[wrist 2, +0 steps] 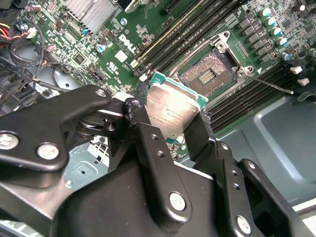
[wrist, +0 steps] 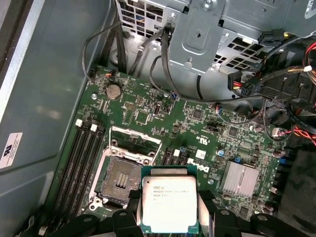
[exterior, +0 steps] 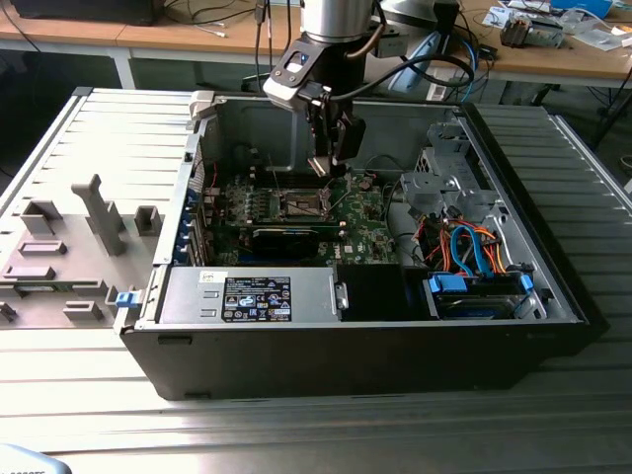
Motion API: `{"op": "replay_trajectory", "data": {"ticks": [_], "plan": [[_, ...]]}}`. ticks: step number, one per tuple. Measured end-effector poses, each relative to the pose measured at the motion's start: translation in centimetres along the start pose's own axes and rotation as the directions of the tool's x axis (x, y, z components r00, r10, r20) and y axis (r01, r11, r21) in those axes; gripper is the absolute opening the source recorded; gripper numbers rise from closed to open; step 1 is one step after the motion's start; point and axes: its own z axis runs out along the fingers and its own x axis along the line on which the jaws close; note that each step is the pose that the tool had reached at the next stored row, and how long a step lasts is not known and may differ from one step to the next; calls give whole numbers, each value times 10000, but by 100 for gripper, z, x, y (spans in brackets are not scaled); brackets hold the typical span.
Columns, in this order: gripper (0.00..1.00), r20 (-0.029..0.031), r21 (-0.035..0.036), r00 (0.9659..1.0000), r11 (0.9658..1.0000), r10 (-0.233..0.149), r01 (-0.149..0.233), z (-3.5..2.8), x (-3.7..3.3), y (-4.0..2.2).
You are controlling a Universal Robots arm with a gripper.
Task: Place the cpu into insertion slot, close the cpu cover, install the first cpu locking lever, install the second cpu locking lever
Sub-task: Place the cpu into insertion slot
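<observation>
While the gripper (exterior: pixel 334 163) hangs inside the computer case (exterior: pixel 346 360) above the green board (exterior: pixel 370 212) in the exterior view, nothing is seated yet. In the second wrist view its fingers (wrist 2: pixel 143 133) are clamped on the cpu (wrist 2: pixel 173 103), just beside the empty insertion slot (wrist 2: pixel 210 74). In the first wrist view the cpu cover (wrist: pixel 134 134) appears raised open, so every step remains.

Silver-grey round arm (exterior: pixel 336 15) up top, with black cables (exterior: pixel 434 64) looping off the side. Grey box (exterior: pixel 294 71) at the wrist, black patch on its face. Down to the claw (exterior: pixel 333 166): matte black all over, built of flat link plates (wrist 2: pixel 44 133) with rounded ends. Bright silver screw heads (wrist 2: pixel 48 151) at the pivots, small holes dotted along the fingers (wrist 2: pixel 148 143)
</observation>
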Motion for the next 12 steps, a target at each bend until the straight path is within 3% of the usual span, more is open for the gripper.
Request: {"op": "replay_trajectory", "data": {"ticks": [12], "plan": [[54,9,22,9996,9996,280,-280,3,0,0]]}}
